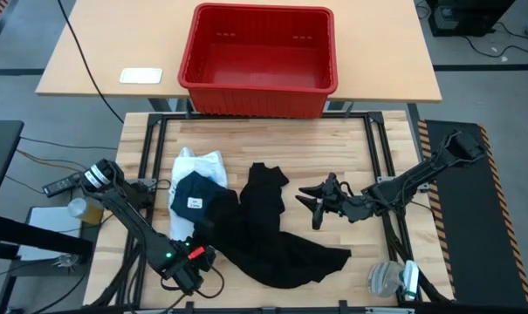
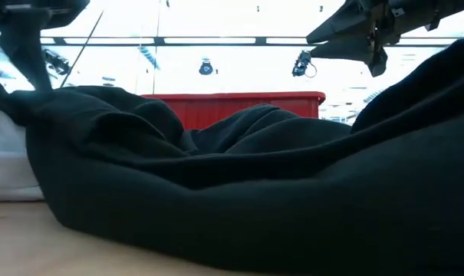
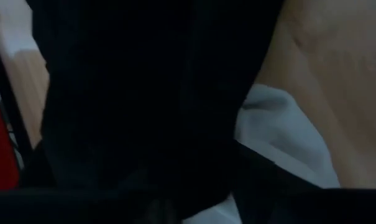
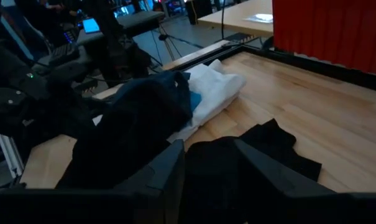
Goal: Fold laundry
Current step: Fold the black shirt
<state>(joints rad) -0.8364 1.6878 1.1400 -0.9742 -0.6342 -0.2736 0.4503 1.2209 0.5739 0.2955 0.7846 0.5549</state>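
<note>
A large black garment (image 1: 268, 231) lies crumpled across the middle of the wooden table (image 1: 351, 148) and fills the low view (image 2: 239, 199). To its left lies a white shirt (image 1: 200, 164), with a dark piece bearing a white label (image 1: 196, 199) on top and a bit of bright blue (image 4: 194, 99) between them. My left gripper (image 1: 189, 266) is low at the black garment's near left edge; black cloth (image 3: 144, 93) fills its wrist view. My right gripper (image 1: 314, 206) hangs open above bare wood just right of the garment, and its wrist view (image 4: 209, 168) shows nothing between the fingers.
A red plastic crate (image 1: 259, 57) stands on the tan table beyond the far edge, with a white card (image 1: 140, 75) to its left. A pale roll (image 1: 387, 279) sits at the near right corner. Bare wood shows along the far side and at the right.
</note>
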